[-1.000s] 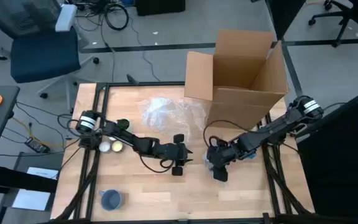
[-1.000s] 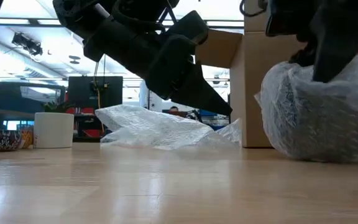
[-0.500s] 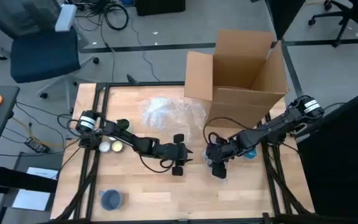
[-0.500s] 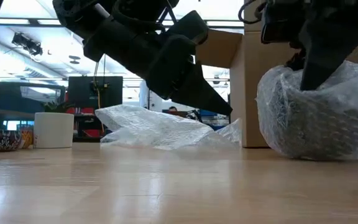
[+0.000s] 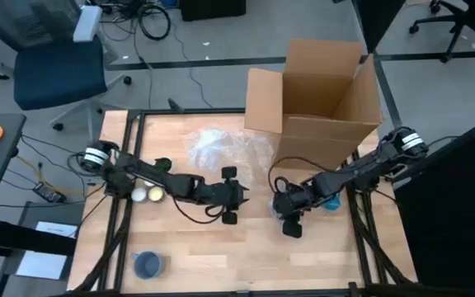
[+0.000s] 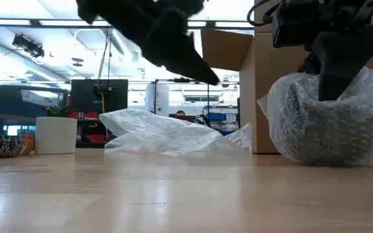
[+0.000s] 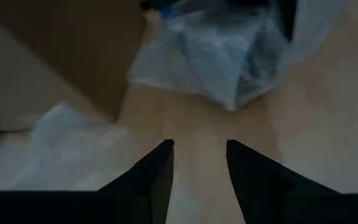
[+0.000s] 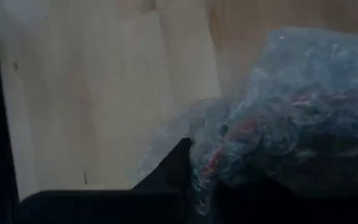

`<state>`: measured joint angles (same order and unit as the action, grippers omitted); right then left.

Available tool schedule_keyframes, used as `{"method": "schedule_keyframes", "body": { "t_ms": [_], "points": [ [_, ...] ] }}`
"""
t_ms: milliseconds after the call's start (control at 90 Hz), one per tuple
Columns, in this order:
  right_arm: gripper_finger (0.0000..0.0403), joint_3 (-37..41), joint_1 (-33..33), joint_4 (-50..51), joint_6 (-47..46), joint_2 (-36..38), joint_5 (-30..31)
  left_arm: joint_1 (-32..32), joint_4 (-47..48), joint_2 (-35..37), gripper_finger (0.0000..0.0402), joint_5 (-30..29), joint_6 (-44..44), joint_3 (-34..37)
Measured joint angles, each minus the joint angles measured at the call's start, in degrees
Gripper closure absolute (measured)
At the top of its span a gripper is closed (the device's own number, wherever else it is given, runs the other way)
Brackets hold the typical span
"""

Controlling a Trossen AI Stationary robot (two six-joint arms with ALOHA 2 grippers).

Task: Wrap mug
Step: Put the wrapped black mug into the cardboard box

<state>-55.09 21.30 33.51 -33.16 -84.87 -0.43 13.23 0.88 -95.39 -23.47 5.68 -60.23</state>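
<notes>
High view: right gripper (image 5: 287,216) is pinching the bubble-wrapped mug (image 6: 326,126), which is sitting on the table (image 5: 188,252) in front of the cardboard box (image 5: 320,91). Left gripper (image 5: 231,198) is hovering mid-table, fingers (image 7: 157,171) spread, holding nothing.

L gripper (image 5: 231,195) apart, R gripper (image 5: 288,216) low

You see grey floor (image 5: 221,41) around the wooden table (image 5: 188,247), a blue office chair (image 5: 56,66) at its far left, black cables (image 5: 151,21) trailing behind it, another chair's wheeled base (image 5: 456,25) at far right, monitors (image 6: 99,97) and ceiling lights (image 6: 57,13) in the room beyond.
</notes>
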Motion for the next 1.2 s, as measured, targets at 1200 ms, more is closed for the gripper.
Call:
{"method": "schedule_keyframes", "body": {
  "t_ms": [1200],
  "points": [
    [0.0398,-60.7,-24.5,4.0,36.2,0.4,36.5,1.4,-37.4,3.0,0.027,-2.0,-7.2,24.5]
  ]
}}
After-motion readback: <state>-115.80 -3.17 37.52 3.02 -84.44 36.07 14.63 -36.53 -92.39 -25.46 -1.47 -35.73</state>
